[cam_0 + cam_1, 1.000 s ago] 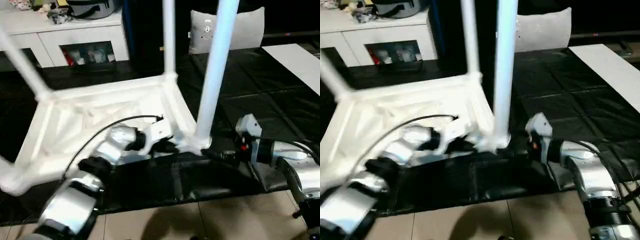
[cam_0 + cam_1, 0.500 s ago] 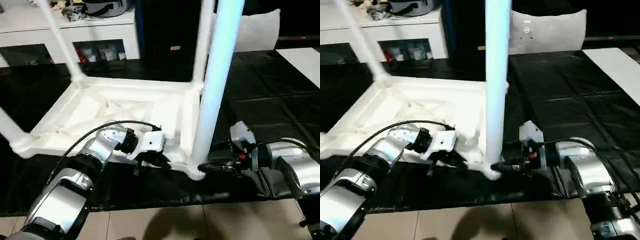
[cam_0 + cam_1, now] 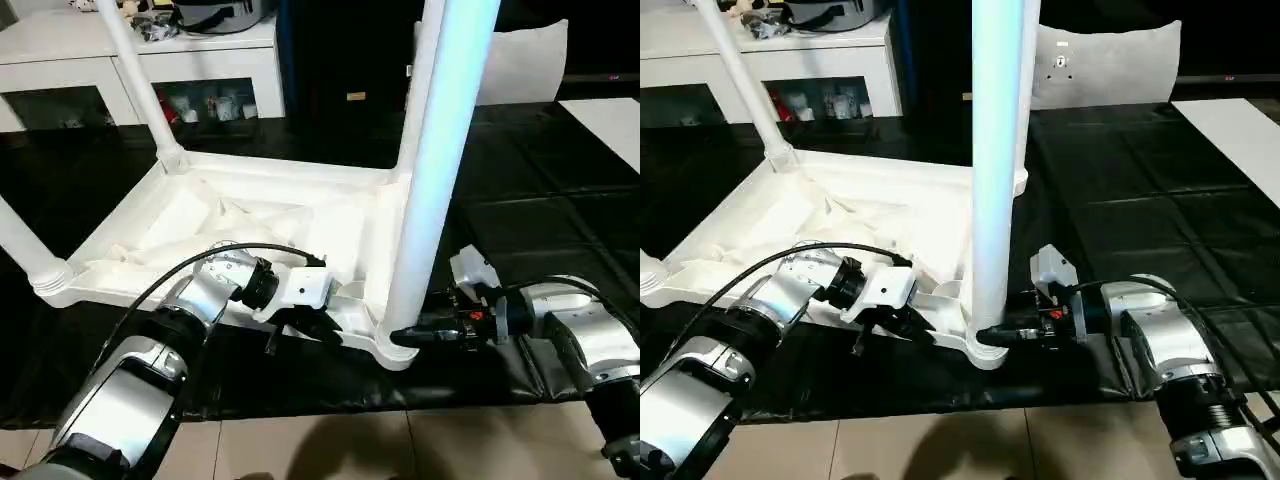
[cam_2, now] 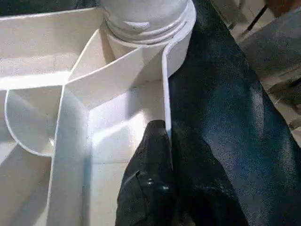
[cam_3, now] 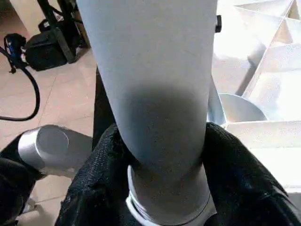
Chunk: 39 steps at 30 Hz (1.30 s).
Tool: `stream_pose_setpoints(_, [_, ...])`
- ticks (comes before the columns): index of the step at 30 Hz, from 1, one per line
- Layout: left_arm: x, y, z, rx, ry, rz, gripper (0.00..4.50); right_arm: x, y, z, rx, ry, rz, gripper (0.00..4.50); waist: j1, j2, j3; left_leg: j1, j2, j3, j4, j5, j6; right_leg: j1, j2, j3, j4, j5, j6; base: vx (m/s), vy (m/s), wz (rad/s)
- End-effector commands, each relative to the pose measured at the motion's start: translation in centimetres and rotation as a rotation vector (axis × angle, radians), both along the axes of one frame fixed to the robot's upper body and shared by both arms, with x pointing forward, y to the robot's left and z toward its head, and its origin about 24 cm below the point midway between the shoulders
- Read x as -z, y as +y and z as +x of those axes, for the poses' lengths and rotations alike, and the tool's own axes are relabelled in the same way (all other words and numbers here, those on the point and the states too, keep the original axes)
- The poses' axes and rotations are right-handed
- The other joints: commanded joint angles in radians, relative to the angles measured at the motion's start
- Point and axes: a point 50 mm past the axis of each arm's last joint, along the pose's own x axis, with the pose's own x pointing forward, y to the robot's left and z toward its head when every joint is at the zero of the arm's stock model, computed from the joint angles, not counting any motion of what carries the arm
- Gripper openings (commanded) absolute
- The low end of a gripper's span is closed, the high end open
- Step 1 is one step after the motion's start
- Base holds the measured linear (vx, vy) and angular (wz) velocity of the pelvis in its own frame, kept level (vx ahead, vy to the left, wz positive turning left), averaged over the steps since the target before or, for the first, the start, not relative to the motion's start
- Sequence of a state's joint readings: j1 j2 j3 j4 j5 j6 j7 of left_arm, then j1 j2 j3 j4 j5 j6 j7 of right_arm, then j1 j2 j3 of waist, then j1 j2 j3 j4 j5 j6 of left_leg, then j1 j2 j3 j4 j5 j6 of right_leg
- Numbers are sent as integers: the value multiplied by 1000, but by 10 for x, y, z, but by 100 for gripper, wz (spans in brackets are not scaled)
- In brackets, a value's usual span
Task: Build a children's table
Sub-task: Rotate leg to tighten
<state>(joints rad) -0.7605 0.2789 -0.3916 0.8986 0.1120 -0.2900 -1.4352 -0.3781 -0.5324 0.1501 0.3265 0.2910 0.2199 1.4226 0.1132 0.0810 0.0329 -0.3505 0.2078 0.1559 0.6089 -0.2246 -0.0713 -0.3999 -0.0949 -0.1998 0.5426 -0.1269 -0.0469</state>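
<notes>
Surface: black crinkly work cover is taking up most of the view, tan floor tiles along the near edge.
Background: white cabinet with glass doors, white cushion off to my right.
Table: white plastic top is lying upside down on the cover, ribs up, legs standing in the corner sockets.
Near leg: smooth tapered tube, blocking my view of the far corner.
Left gripper: pinching the top's thin rim wall.
Right gripper: clamping that leg's base, right at the socket.
</notes>
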Motion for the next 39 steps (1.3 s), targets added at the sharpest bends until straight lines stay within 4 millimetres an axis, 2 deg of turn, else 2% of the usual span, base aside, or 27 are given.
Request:
stream_pose_setpoints(1, [-4, -9, 3, -16, -6, 7, 0, 3, 7, -1, 43, 46, 64, 195, -5, -22, -72, -3, 29, 2, -62, -81, 108, 68, -65, 61, -66, -377, -38, 0, 0, 0])
stream_pose_setpoints(2, [-5, -11, 4, -43, 0, -10, 0, 4, 9, 0, 78, 51, 62, 195, -6, -23, -71, -2, 29, 3, -63, -87, 104, 68, -65, 61, -68, -388, -34, 0, 0, 0])
stream_pose_setpoints(4, [-6, -18, 6, -106, 16, -51, 0, 4, 15, 6, 179, 47, 56, 194, -12, -17, -65, 1, 20, 5, -63, -119, 84, 67, -61, 53, -80, -443, -14, 0, 0, 0])
stream_pose_setpoints(6, [-7, -23, 8, -153, 23, -78, 0, 3, 22, 12, 271, 35, 57, 194, -22, -19, -62, 3, 14, 6, -63, -135, 68, 67, -58, 45, -89, -489, 11, 0, 0, 0])
stream_pose_setpoints(7, [-9, -32, 10, -216, 20, -114, 0, 5, 31, 19, 376, 12, 39, 194, -38, -16, -60, 4, 9, 5, -60, -161, 56, 63, -55, 35, -100, -524, 30, 0, 0, 0])
stream_pose_setpoints(8, [-9, -38, 11, -267, 29, -141, 0, 7, 38, 25, 459, 11, 23, 194, -45, -15, -59, 2, 8, 3, -60, -169, 48, 65, -54, 31, -100, -530, 36, 0, 0, 0])
stream_pose_setpoints(9, [-10, -43, 11, -300, 38, -156, 0, 8, 42, 28, 512, 13, 10, 194, -64, -9, -58, 1, 8, -2, -59, -189, 33, 67, -53, 21, -106, -542, 50, 0, 0, 0])
stream_pose_setpoints(10, [-10, -51, 13, -372, 44, -183, 0, 8, 47, 36, 620, 19, -7, 194, -89, -15, -57, -3, 7, -7, -57, -214, 28, 72, -51, 11, -113, -548, 66, 0, 0, 0])
stream_pose_setpoints(13, [-10, -62, 16, -472, 51, -206, 0, 10, 53, 46, 764, 28, -28, 194, -132, -2, -56, 3, 13, -14, -56, -262, 40, 74, -52, 0, -124, -540, 74, 0, 0, 0])
stream_pose_setpoints(16, [-12, -70, 22, -580, 12, -231, 0, 9, 57, 55, 864, 38, -29, 194, -171, -2, -59, 5, 14, -19, -58, -301, 63, 77, -58, 3, -127, -517, 66, 0, 0, 0])
stream_pose_setpoints(17, [-13, -72, 24, -607, -3, -239, 0, 7, 58, 58, 882, 19, -27, 194, -178, -5, -62, -5, 10, -21, -59, -272, 68, 82, -62, 6, -119, -488, 51, 0, 0, 0])
stream_pose_setpoints(18, [-15, -76, 26, -637, -12, -259, 0, 5, 60, 60, 887, -18, -18, 194, -184, -9, -62, -8, 4, -18, -57, -256, 76, 81, -61, 5, -120, -484, 41, 0, 0, 0])
stream_pose_setpoints(20, [-18, -78, 27, -654, -8, -274, 0, 3, 62, 61, 896, -24, 2, 194, -186, -12, -64, -10, 1, -15, -57, -226, 89, 82, -63, 10, -118, -476, 30, 0, 0, 0])
stream_pose_setpoints(21, [-19, -78, 27, -663, -13, -275, 0, 2, 62, 61, 902, -22, 13, 194, -184, -14, -66, -17, 3, -17, -59, -191, 97, 86, -65, 15, -111, -447, 18, 0, 0, 0])
stream_pose_setpoints(22, [-19, -77, 28, -668, -23, -271, 0, 0, 63, 60, 897, -21, 34, 249, -182, -14, -68, -18, 4, -17, -60, -173, 103, 87, -65, 18, -106, -425, 10, 0, 0, 0])
stream_pose_setpoints(25, [-21, -70, 30, -669, -63, -251, 0, -6, 61, 56, 865, -43, 84, 274, -170, -14, -74, -25, 13, -21, -60, -86, 133, 90, -69, 33, -81, -313, -38, 0, 0, 0])
stream_pose_setpoints(26, [-20, -68, 30, -662, -71, -246, 0, -6, 59, 55, 860, -50, 85, 287, -164, -15, -77, -24, 15, -22, -57, -54, 146, 89, -69, 39, -71, -271, -51, 0, 0, 0])
stream_pose_setpoints(27, [-19, -65, 30, -655, -79, -239, 0, -6, 54, 54, 851, -60, 88, 299, -158, -17, -81, -32, 13, -23, -53, -14, 162, 95, -70, 42, -58, -222, -62, 0, 0, 0])
stream_pose_setpoints(28, [-19, -63, 29, -645, -82, -235, 0, -6, 51, 53, 837, -71, 85, 306, -153, -17, -84, -33, 12, -22, -50, 7, 170, 94, -71, 46, -53, -194, -69, 0, 0, 0])
stream_pose_setpoints(30, [-16, -54, 28, -600, -90, -215, 0, -6, 35, 48, 770, -113, 66, 320, -133, -13, -88, -33, 15, -21, -43, 70, 217, 86, -69, 52, -35, -97, -94, 0, 0, 0])
stream_pose_setpoints(31, [-15, -51, 28, -579, -98, -204, 0, -6, 29, 45, 738, -139, 42, 334, -123, -16, -83, -34, 12, -16, -43, 59, 222, 84, -68, 53, -37, -118, -95, 0, 0, 0])
stream_pose_setpoints(32, [-15, -51, 28, -579, -98, -204, 0, -6, 29, 45, 738, -139, 42, 345, -123, -16, -83, -34, 12, -16, -43, 59, 222, 84, -68, 53, -37, -118, -95, 0, 0, 0])
stream_pose_setpoints(33, [-13, -46, 26, -538, -104, -187, 0, -7, 19, 40, 680, -176, 2, 354, -107, -13, -81, -30, 10, -10, -44, 22, 204, 83, -67, 52, -45, -190, -80, 0, 0, 0])
stream_pose_setpoints(34, [-13, -45, 26, -529, -105, -183, 0, -7, 16, 39, 666, -184, -7, 354, -103, -15, -80, -29, 11, -9, -45, 16, 199, 83, -65, 53, -48, -207, -72, 0, 0, 0])
stream_pose_setpoints(36, [-10, -39, 24, -490, -99, -164, 0, -9, 7, 33, 608, -182, -16, 388, -88, -12, -74, -21, 16, -7, -49, -23, 174, 77, -60, 53, -59, -278, -53, 0, 0, 0])
stream_pose_setpoints(38, [-8, -33, 20, -417, -95, -141, 0, -12, -3, 23, 505, -194, -41, 388, -82, -10, -74, -17, 17, -6, -51, -44, 164, 74, -60, 54, -60, -300, -52, 0, 0, 0])
stream_pose_setpoints(39, [-7, -28, 16, -347, -82, -120, 0, -13, -9, 17, 423, -203, -61, 388, -68, -11, -72, -12, 21, -4, -53, -71, 159, 71, -60, 56, -65, -325, -40, 0, 0, 0])
